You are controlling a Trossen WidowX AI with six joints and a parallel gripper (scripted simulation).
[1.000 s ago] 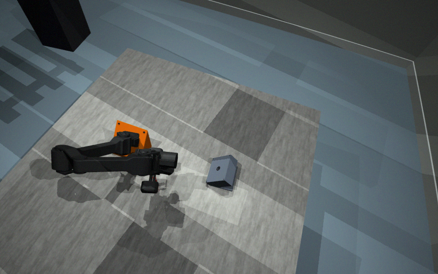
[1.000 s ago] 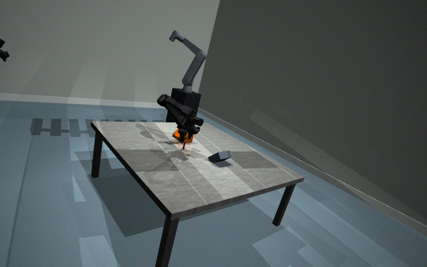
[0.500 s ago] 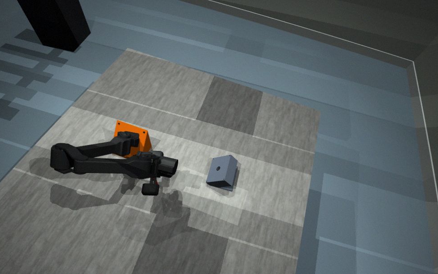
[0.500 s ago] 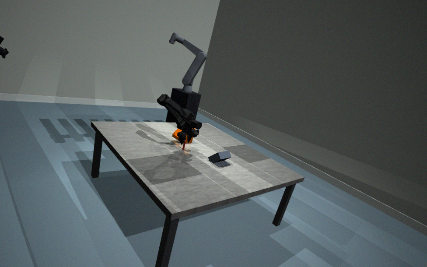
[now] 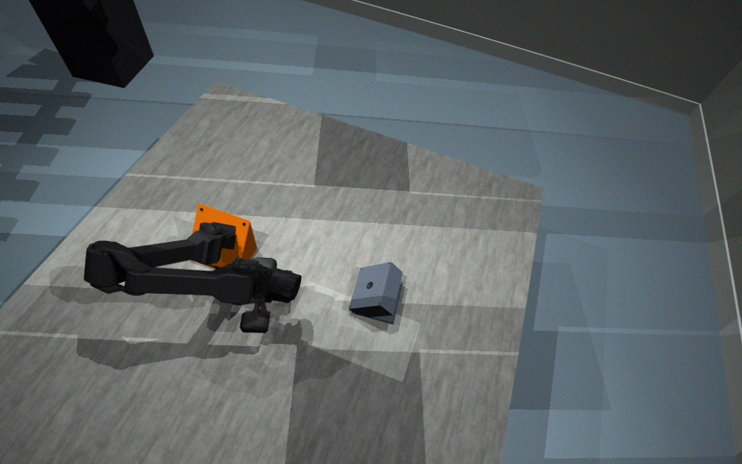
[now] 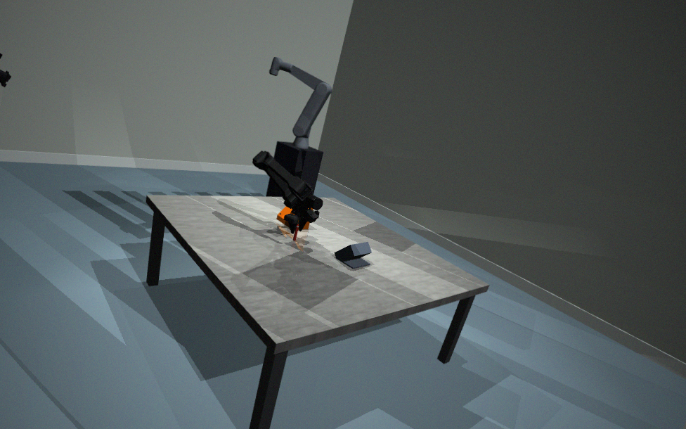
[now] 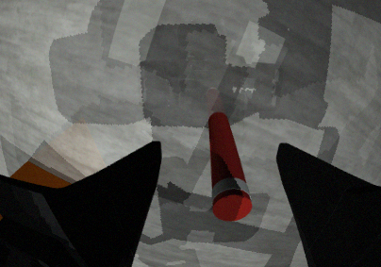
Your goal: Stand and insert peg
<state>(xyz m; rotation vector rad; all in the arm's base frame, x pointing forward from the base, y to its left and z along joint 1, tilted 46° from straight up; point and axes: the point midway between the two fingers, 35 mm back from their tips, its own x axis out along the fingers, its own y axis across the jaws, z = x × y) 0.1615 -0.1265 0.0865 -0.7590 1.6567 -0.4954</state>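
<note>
Grey table (image 5: pixel 362 230) (image 6: pixel 398 283) carries an orange block (image 5: pixel 247 246) (image 6: pixel 283 214) (image 7: pixel 40 175) beneath part of the black arm (image 5: pixel 183 282) (image 6: pixel 285 180); the block's edge shows at the left of the wrist view. Blue-grey sloped panel (image 5: pixel 385 281) (image 6: pixel 356 250) well apart from the gripper, its hole (image 5: pixel 369 284) visible from above and unfilled. Beyond the table, a grey arm (image 6: pixel 311 109) on a dark pedestal (image 6: pixel 309 159). Nothing seen standing between peg and panel.

Gripper (image 5: pixel 261 309) (image 6: pixel 294 227) (image 7: pixel 221 150) points down over the table, fingers fairly wide apart. Wrist view shows a gap on each side of the peg; neither finger touches it, nothing gripped.

Red peg (image 5: pixel 265 307) (image 6: pixel 296 234) (image 7: pixel 226 150) stands on the table on its plain end, pale band (image 7: pixel 230 187) near the top. It lies between the two fingers as the wrist view sees it, roughly in the middle of that view's gap. From above, mostly hidden by the arm.
</note>
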